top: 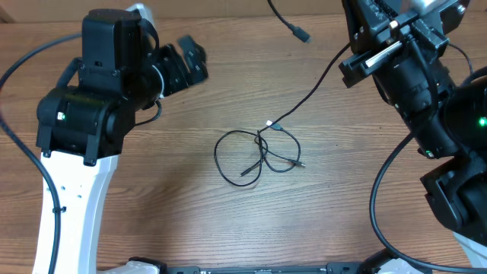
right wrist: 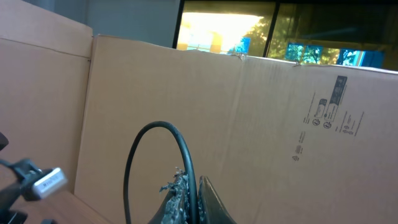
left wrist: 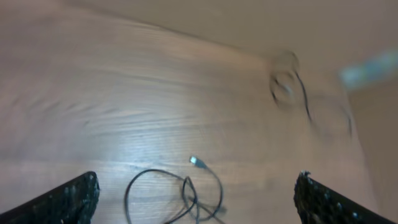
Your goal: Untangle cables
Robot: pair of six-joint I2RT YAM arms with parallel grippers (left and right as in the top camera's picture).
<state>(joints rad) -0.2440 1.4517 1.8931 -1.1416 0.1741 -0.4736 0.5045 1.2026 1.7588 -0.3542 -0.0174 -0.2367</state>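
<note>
The cables [top: 259, 156], likely light and limp, lie knotted at the centre of the worktop [top: 152, 190]. Your right hand [right wrist: 189, 202], at two o'clock, pinches one strand. Your left hand [top: 190, 65], at ten o'clock, gapes empty. Grip beside the knot.

Open brown wooden table [top: 152, 198] surrounds the thin black cable clump [top: 259, 156]; one strand [top: 313, 90] crosses the far-right approach.
</note>
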